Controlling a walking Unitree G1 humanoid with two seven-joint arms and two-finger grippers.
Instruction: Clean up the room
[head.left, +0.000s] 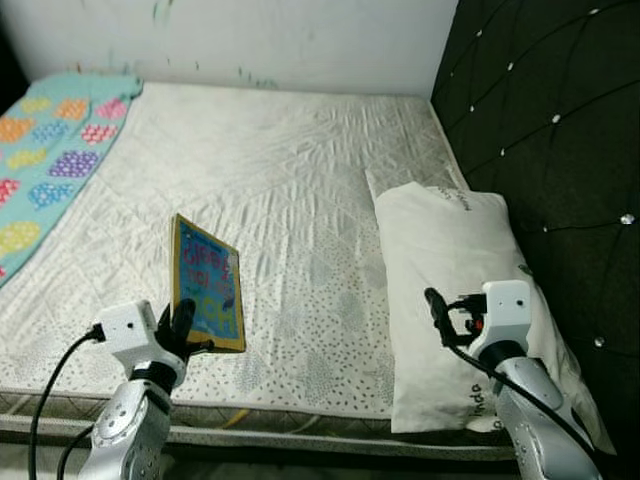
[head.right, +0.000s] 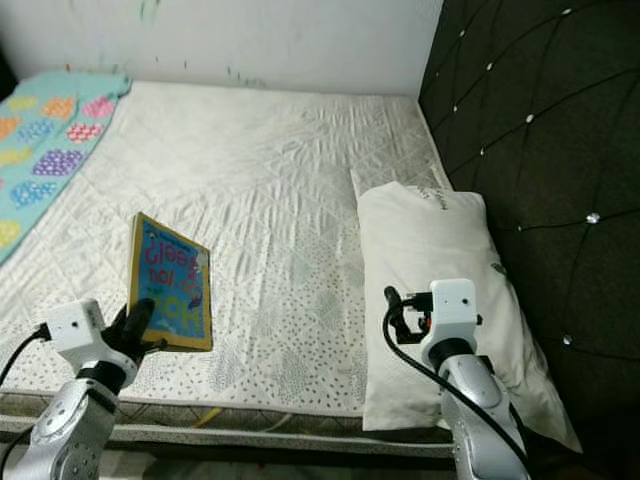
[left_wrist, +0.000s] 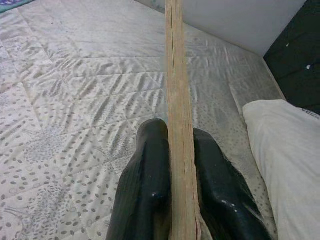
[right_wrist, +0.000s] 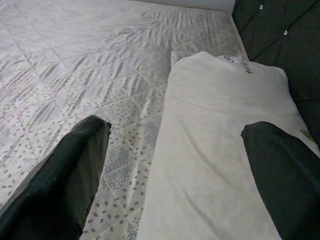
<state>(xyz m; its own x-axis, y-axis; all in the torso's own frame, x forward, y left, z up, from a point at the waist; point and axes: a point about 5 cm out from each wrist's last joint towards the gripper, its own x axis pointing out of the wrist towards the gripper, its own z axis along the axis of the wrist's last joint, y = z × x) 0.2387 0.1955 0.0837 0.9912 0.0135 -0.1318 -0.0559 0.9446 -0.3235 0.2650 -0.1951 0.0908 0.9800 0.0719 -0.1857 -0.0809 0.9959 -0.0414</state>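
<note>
Mattress (head.left: 290, 190), white and quilted with a grey speckled pattern, is spreading out ahead of both your grippers and taking up most of what you are seeing, with a pale wall behind it. Beyond your right gripper (head.left: 437, 312) a black tufted headboard (head.left: 560, 130) is rising along that side of the bed. Far off past your left gripper (head.left: 182, 322), a turquoise blanket (head.left: 50, 150) with coloured hearts is lying along the far left edge of the mattress. Just under and ahead of your right gripper a white pillow (right_wrist: 220, 150) is resting on the mattress against the headboard; that gripper's two black fingers (right_wrist: 65, 185) are standing wide apart, hovering over the pillow's near end and holding nothing. Your left gripper is pinching a children's picture book (head.left: 208, 284) by its lower edge, holding it upright above the mattress near the bed's front edge, its colourful cover with large lettering facing you. In the left wrist view you are looking along the book's worn edge (left_wrist: 176, 100), with one black finger (left_wrist: 145, 185) pressing on each side of it.
</note>
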